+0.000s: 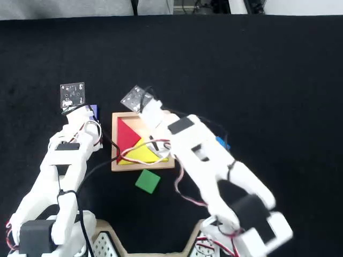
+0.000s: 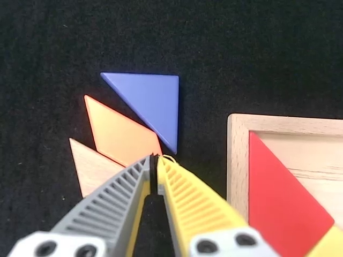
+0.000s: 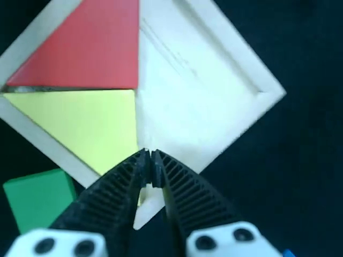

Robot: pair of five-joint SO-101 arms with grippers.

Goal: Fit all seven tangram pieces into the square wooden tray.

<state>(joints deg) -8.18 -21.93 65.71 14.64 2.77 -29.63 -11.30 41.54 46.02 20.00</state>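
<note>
Green square flat on black worktop, nearest to arm bases. Sits just in front of wooden tray, apart from its near rim.

Inside tray: yellow triangle along near rim, red triangle along left rim. Touching edge to edge. Bare wood across other half of tray floor.

Right gripper low over near rim of tray, beside corner of yellow triangle. Jaws pressed together, tip against tip. Right arm slanting over right side of tray in high view. Small blue thing just beyond that arm on worktop, mostly hidden, kind unclear.

Left of tray, outside it: left gripper, jaws likewise closed tight. Hovers at near end of orange parallelogram.

Three loose pieces fanned there on worktop, edge to edge: pale tan triangle closest, orange parallelogram in middle, blue triangle farthest. All near tray's left rim, none touching it.
</note>
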